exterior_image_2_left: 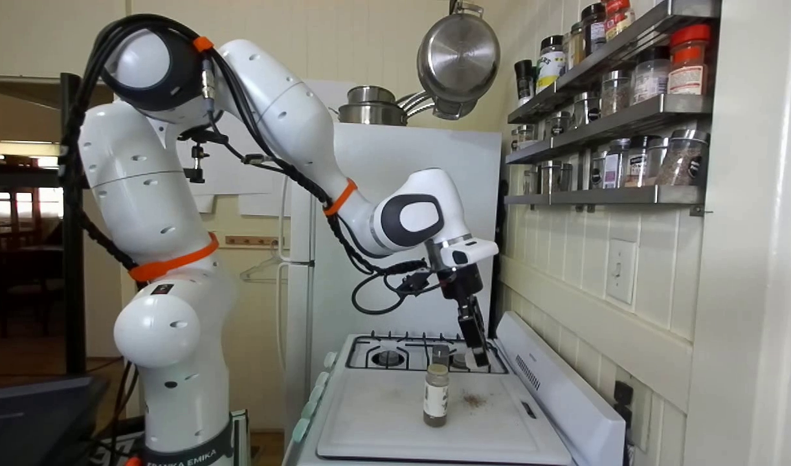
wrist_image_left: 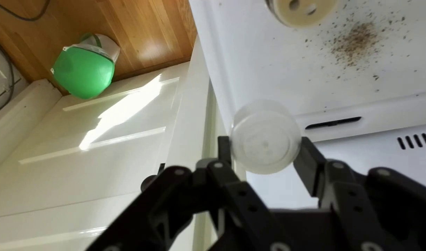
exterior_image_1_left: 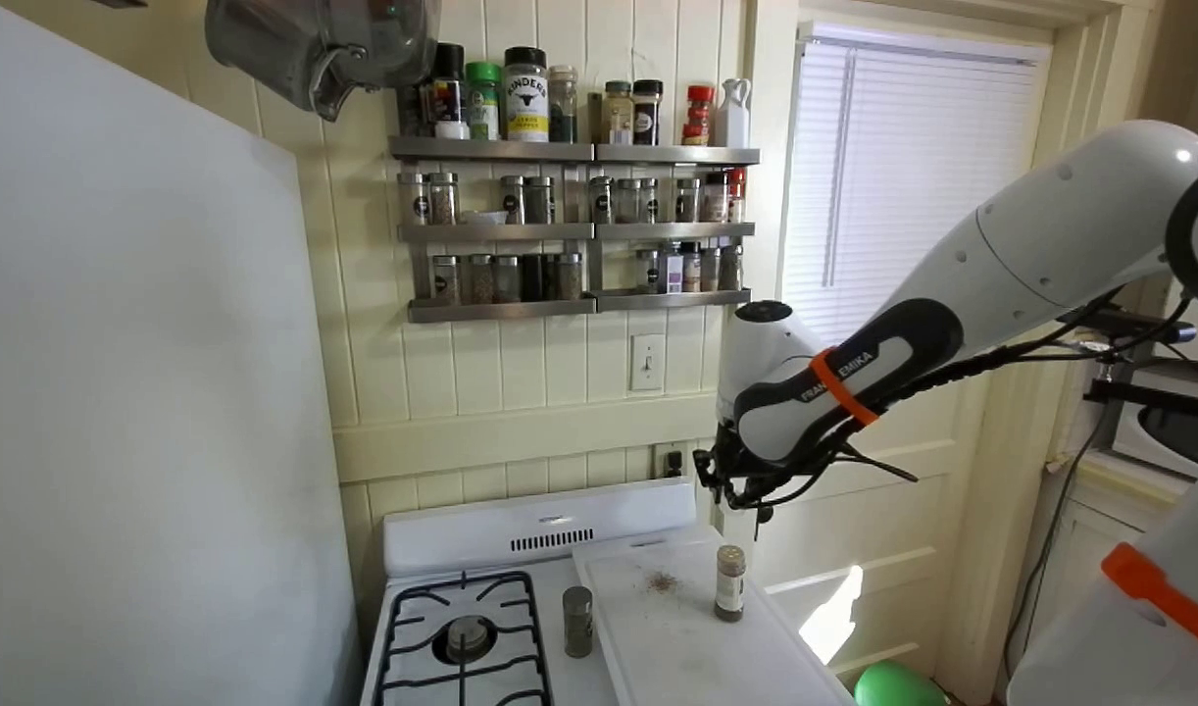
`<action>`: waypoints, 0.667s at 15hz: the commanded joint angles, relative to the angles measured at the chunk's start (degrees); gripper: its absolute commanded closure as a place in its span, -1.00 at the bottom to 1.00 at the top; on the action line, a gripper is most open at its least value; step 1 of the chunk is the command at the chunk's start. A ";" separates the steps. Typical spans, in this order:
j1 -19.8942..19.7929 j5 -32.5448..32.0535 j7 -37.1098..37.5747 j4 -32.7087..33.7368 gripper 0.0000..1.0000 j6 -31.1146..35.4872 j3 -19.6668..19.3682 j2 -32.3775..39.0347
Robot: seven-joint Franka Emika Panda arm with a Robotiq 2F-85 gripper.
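Spice jars [exterior_image_1_left: 444, 199] are lined up on metal shelves [exterior_image_1_left: 496, 232] fixed to a panelled wall [exterior_image_1_left: 521, 373], with a light switch [exterior_image_1_left: 647, 363] set below them. The upper part of the door [exterior_image_1_left: 883, 525] is covered by a white blind [exterior_image_1_left: 913, 186]. In an exterior view, pots [exterior_image_2_left: 371, 115] are stacked on the fridge [exterior_image_2_left: 382, 291], and a pan [exterior_image_2_left: 459, 57] is hung high up. In the wrist view, a green thing [wrist_image_left: 84, 71], hard to identify, is seen on the wooden floor [wrist_image_left: 143, 31].

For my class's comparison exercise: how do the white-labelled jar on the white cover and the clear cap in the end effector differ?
The white-labelled jar stands upright on the white cover; the clear cap is held aloft by the end effector. The jar's top is tan with holes; the cap is translucent. The jar bears a white label; the cap shows none. Both are round.
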 commanded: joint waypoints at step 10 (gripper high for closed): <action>2.86 11.31 -14.89 -5.97 0.52 -0.63 3.95 -4.60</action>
